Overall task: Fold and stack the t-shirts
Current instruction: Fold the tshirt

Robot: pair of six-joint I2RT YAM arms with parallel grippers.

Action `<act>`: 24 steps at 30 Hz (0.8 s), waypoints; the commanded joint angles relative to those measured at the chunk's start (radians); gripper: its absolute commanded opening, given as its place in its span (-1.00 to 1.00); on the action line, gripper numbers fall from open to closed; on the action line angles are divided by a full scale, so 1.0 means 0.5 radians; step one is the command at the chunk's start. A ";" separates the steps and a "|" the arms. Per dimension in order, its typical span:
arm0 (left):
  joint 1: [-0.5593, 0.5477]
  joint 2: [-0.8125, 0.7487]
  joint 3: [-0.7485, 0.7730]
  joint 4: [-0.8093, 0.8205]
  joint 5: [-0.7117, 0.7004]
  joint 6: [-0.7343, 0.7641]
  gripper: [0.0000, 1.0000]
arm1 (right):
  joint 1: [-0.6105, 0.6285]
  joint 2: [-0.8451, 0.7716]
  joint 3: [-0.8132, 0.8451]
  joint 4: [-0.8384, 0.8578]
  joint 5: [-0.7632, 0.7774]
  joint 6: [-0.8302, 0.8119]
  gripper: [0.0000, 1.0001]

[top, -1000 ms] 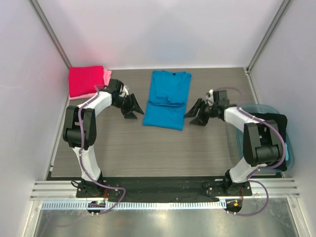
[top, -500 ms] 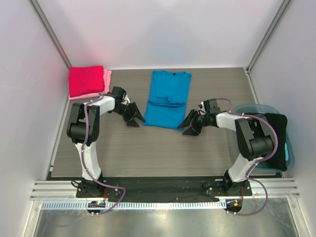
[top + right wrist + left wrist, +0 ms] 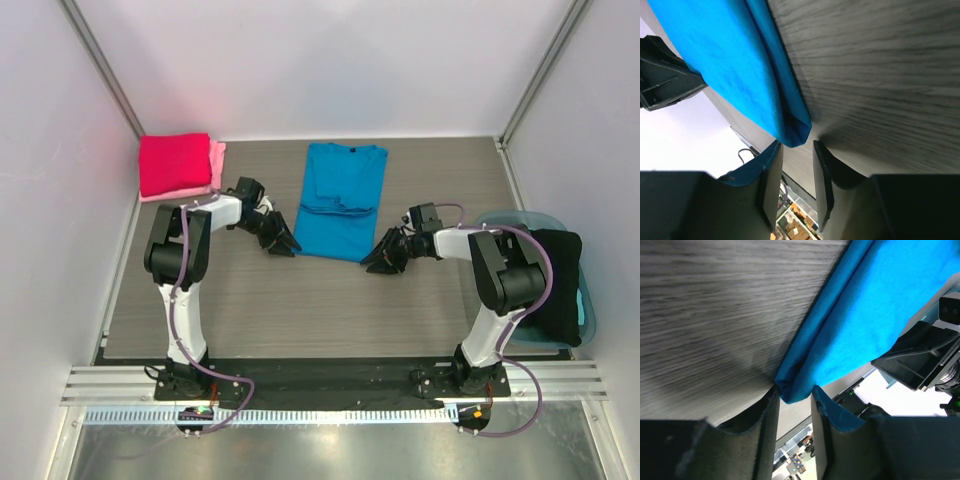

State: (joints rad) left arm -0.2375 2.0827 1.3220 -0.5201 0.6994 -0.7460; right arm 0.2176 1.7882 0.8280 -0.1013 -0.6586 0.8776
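Left jaws, parted, straddle the blue t-shirt's (image 3: 340,205) near-left corner; right jaws, parted too, flank its near-right corner on the bench (image 3: 300,300).

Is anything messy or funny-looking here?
Yes. A black cloth flops over the rim of the blue tub on the right, not folded. In the far left corner, the pink t-shirt pokes out from under the red t-shirt.

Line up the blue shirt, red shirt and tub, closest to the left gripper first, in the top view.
1. Blue shirt, right at the left gripper, mid-table.
2. Red shirt, back left corner.
3. Tub, far right edge.
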 commanded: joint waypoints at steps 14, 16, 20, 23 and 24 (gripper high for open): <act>-0.099 -0.186 -0.233 0.178 -0.202 -0.048 -0.86 | -0.162 -0.002 -0.076 0.190 0.072 -0.003 -0.80; -0.135 -0.226 -0.251 0.193 -0.218 -0.051 -0.94 | -0.174 -0.039 -0.091 0.190 0.056 0.009 -0.88; -0.197 -0.303 -0.272 0.212 -0.224 -0.033 -1.00 | -0.181 -0.131 -0.143 0.267 -0.002 0.033 -0.97; -0.228 -0.437 -0.245 0.096 -0.215 0.013 -1.00 | -0.184 -0.290 -0.110 0.215 -0.109 -0.003 -0.97; -0.234 -0.477 -0.230 0.062 -0.227 0.037 -1.00 | -0.190 -0.333 -0.095 0.163 -0.167 -0.019 -0.97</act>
State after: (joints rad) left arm -0.3420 1.9572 1.1912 -0.4458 0.5980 -0.7700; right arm 0.1276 1.7290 0.7532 -0.0242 -0.6720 0.8883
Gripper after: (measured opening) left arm 0.046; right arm 0.030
